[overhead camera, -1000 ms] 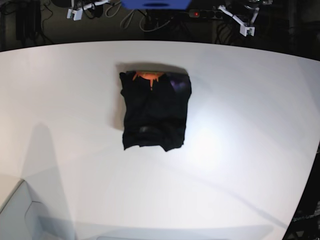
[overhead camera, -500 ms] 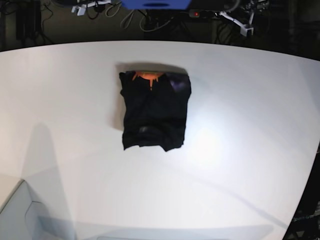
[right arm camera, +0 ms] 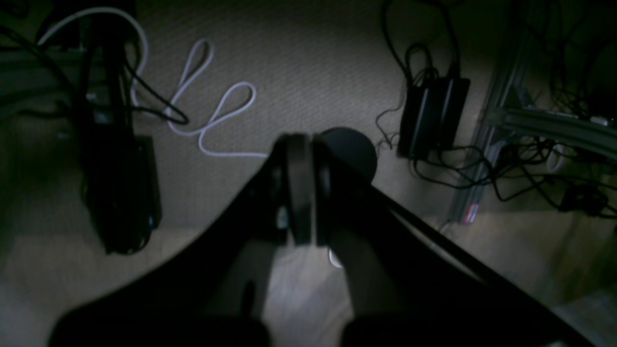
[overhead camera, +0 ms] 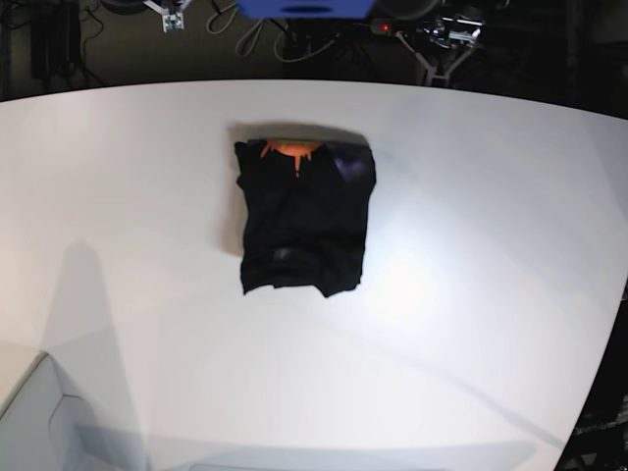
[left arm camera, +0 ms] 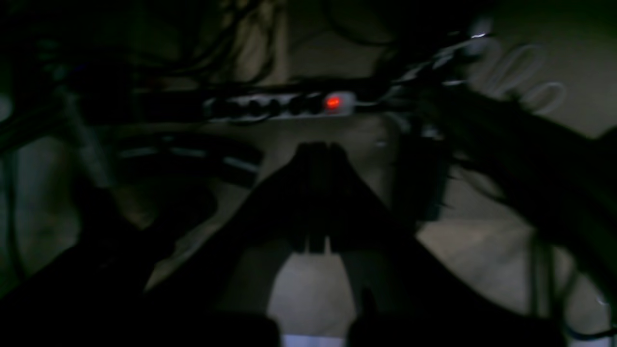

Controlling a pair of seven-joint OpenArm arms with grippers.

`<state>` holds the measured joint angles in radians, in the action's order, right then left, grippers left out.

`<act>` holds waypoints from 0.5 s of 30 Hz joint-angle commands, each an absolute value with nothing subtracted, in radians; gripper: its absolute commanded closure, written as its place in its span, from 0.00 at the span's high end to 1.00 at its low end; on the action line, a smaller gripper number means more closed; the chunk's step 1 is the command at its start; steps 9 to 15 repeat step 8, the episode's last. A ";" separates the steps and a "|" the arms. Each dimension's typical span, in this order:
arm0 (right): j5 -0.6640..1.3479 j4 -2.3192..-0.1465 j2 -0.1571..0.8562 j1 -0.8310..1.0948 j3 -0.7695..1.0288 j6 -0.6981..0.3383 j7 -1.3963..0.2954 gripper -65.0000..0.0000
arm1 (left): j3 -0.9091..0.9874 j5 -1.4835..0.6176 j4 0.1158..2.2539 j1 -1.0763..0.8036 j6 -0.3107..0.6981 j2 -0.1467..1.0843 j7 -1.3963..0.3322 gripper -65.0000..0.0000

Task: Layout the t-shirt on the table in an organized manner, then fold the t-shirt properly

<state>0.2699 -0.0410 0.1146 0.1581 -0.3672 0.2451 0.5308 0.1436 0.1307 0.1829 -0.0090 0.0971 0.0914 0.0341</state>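
Note:
The black t-shirt (overhead camera: 304, 221) lies folded into a compact rectangle on the white table (overhead camera: 491, 245), a strip of orange and purple print showing along its far edge. Both arms are off the table, beyond its far edge. My left gripper (left arm camera: 318, 154) is shut and empty over the dark floor; in the base view it is a small shape at the top right (overhead camera: 439, 44). My right gripper (right arm camera: 301, 144) is also shut with nothing in it, and barely shows at the top left (overhead camera: 174, 15) of the base view.
Behind the table the floor is cluttered with cables: a power strip with a red light (left arm camera: 332, 102), a looping white cable (right arm camera: 212, 115), black boxes (right arm camera: 434, 118) and a metal frame (right arm camera: 544, 125). A blue object (overhead camera: 304, 8) sits at the top centre.
Both arms have drifted inward along the far edge and sunk lower. The t-shirt has not moved.

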 commanded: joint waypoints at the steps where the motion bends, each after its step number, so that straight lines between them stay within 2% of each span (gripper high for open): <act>1: 0.280 -0.039 0.116 0.166 -0.366 0.271 0.529 0.00 | 0.143 0.131 0.183 -0.015 0.091 0.107 0.033 0.00; 15: 0.278 -0.039 0.091 0.157 -0.367 0.271 0.513 0.00 | 0.143 0.130 0.183 -0.015 0.091 0.090 0.033 0.00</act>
